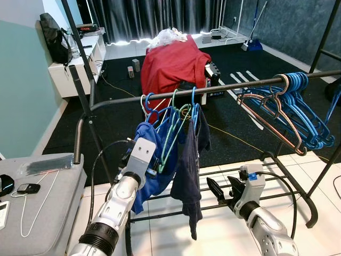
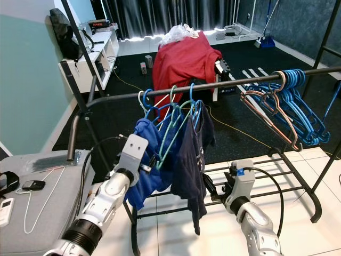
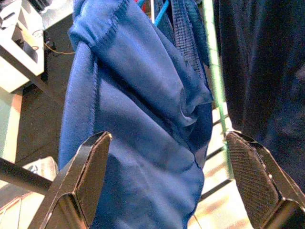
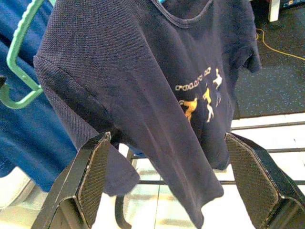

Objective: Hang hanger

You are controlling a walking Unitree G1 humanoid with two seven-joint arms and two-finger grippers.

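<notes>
A dark rail [image 1: 229, 88] of a clothes rack runs across the scene. In its middle hang several blue and green hangers [image 1: 171, 133]. They carry a blue shirt [image 1: 146, 138] and a navy printed T-shirt [image 1: 189, 165]. My left gripper [image 1: 156, 164] is raised against the blue shirt. In the left wrist view it [image 3: 167, 138] stands open, with the blue cloth [image 3: 143, 119] just beyond its fingers. My right gripper [image 1: 224, 189] is lower, right of the navy shirt. It [image 4: 167, 139] is open too and faces the navy shirt [image 4: 157, 81], holding nothing.
Several empty blue hangers [image 1: 298, 106] and a pinkish one bunch at the rail's right end. A grey case [image 1: 48, 213] at my left holds a white cable and a key fob [image 1: 27, 188]. A red cloth [image 1: 173, 64] drapes something behind the rack. Lower rack bars [image 1: 277, 181] cross the tiled floor.
</notes>
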